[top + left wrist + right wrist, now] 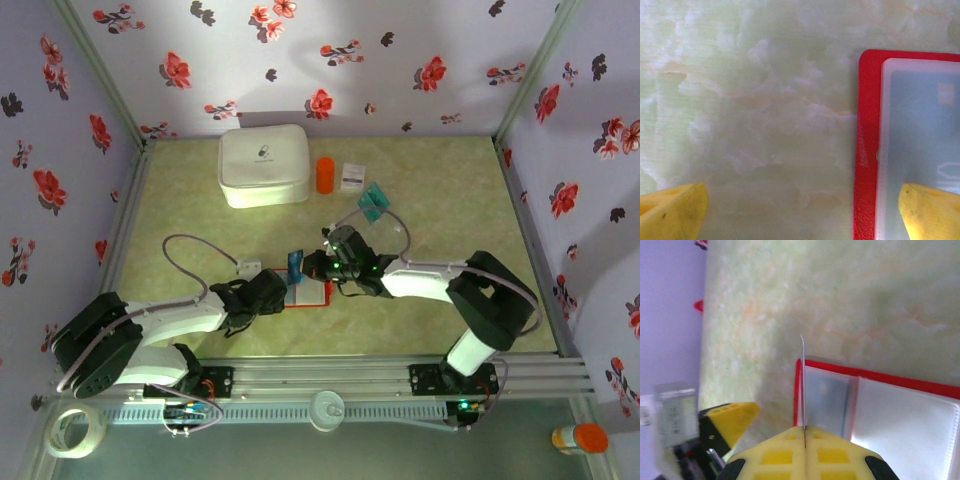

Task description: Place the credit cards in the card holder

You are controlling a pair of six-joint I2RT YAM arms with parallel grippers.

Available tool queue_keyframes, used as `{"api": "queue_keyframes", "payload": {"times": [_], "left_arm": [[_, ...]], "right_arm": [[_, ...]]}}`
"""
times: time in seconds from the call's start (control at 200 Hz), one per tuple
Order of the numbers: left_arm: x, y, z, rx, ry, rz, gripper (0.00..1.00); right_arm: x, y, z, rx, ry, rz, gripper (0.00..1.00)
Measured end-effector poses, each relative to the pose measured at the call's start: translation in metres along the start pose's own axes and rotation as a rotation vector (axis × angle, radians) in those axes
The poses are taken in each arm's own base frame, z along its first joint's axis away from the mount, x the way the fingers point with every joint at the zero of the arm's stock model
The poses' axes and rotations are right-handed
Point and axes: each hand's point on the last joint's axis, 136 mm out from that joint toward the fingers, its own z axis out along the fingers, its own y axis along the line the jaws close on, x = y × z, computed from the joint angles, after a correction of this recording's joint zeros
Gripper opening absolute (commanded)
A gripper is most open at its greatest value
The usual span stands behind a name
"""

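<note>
At the near edge, outside the rail, a tape roll (75, 430) lies at 7 o'clock and an orange-capped bottle (580, 437) at 5 o'clock. On the green table (450, 200), near its middle, the card holder (315, 295) lies open, red rim up, with its clear pockets showing. The left claw (268, 292) sits at its 9 o'clock, released: in the left wrist view one yellow fingertip (675, 210) hangs over bare table and the other over the pocket at the holder's edge, where a pale blue card (920, 130) lies behind the plastic. Whether that fingertip touches the pocket I cannot tell. The right claw (320, 265) comes in from 3 o'clock and is clenched on a blue card (295, 265). Its wrist view shows this card edge-on (802, 370), upright, its far end right at the holder's red rim, beside the filled pocket. Farther back, at 1 o'clock from the holder and well apart, two teal cards (375, 200) lie together. Beyond them, near the far wall, a small white printed box (352, 176) sits just beside an orange cylinder (325, 175), and at 11 o'clock a large white rounded case (263, 165) rests flat.
</note>
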Motion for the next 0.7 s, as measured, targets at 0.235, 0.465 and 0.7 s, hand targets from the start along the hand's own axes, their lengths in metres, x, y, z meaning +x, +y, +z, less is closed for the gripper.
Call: {"api": "queue_keyframes", "payload": {"times": [0.235,0.465,0.7], "left_arm": [[0.001,0.0,0.001,0.004,0.001,-0.015,0.98],[0.002,0.0,0.001,0.009,0.0,-0.029,0.97],[0.002,0.001,0.0,0.013,-0.002,-0.035,0.97]], "right_arm": [[0.004,-0.011,-0.004,-0.009,-0.033,0.004,0.0],[0.009,-0.028,0.001,0.005,-0.056,0.025,0.0],[0.014,-0.036,0.004,0.0,-0.078,0.036,0.0]]}}
